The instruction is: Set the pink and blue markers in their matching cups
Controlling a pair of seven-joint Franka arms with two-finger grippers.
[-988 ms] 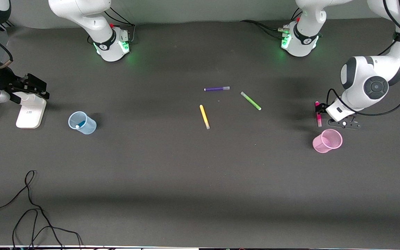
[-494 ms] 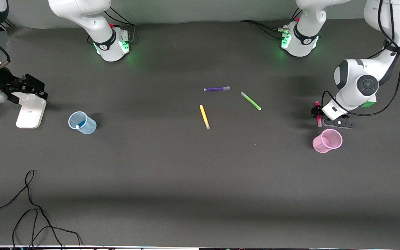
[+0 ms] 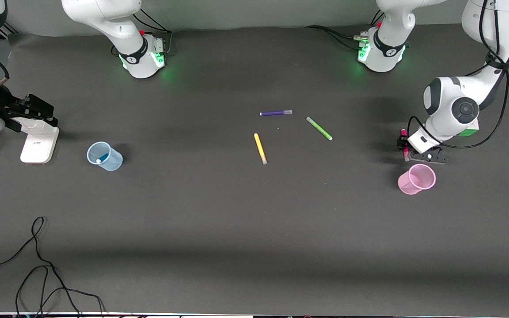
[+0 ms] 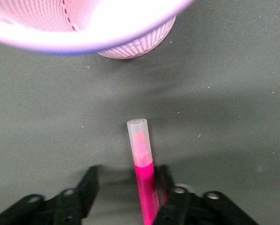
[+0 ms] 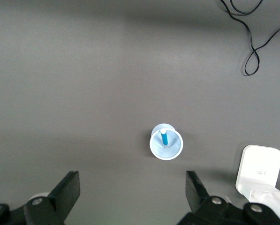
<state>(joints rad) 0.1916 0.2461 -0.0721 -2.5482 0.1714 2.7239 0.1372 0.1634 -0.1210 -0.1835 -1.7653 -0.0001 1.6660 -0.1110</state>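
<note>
Front view: my left gripper (image 3: 407, 149) over table (image 3: 219, 212), beside pink cup (image 3: 416, 179), closing on pink marker (image 3: 404, 141). Blue marker (image 3: 103, 157) already in blue cup (image 3: 104, 156). Right gripper (image 3: 29, 112) waits at table edge.

Left wrist: jaws closing on marker, cap toward cup rim. I'd centre tip over mouth before release; mesh cup looks light, may tip.

Right wrist: jaws released, spread wide. Open table around both cups; purple pen (image 3: 275, 113) well apart.

- Left gripper (image 3: 407, 150), closing on the pink marker (image 3: 404, 142), has shifted slightly toward the table's middle, just beside the pink cup (image 3: 416, 179)
- Right gripper (image 3: 33, 110) has edged farther toward its table end
</note>
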